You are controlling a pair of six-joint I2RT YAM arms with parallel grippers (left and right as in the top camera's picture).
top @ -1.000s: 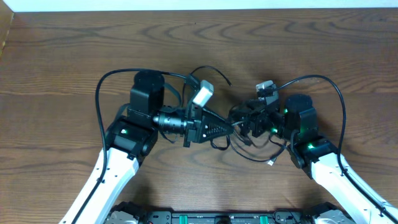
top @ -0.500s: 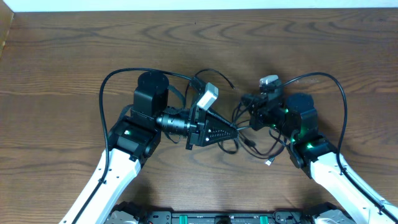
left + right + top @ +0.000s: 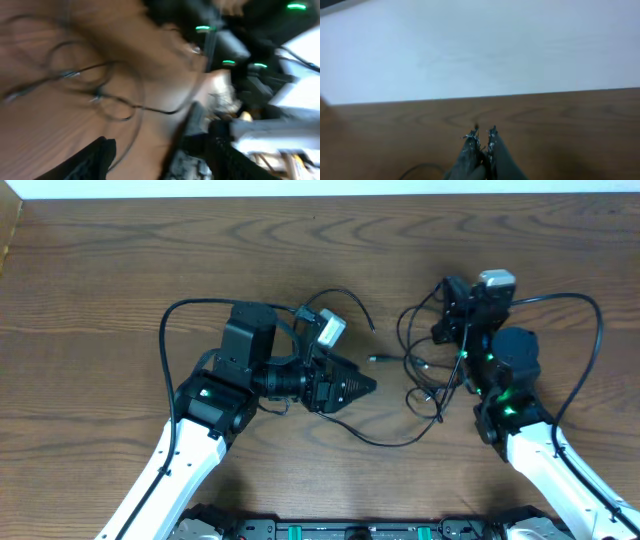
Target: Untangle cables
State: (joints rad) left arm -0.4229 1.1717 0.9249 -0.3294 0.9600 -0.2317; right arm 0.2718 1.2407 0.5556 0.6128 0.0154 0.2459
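Arms angling inward beside cables (image 3: 420, 375)
Left end effector (image 3: 365, 387) gaping, pointing right; right end effector (image 3: 482, 140) pinching nearly closed, pointing far; cables running near-to-far

Reaching in from the near-left corner with the left arm (image 3: 185, 450), white forearm angled up and inward, black wrist section turned sideways. Pointing the left gripper (image 3: 362, 387) rightward toward centre, roughly level, with jaws apart in the blurred wrist view. Reaching in from the near-right corner with the right arm (image 3: 545, 470), forearm angled up and inward, green lights lit along the wrist. Aiming the right gripper (image 3: 452, 288) away from the base, with jaws nearly closed, tips slightly apart. Well apart, the two grippers.
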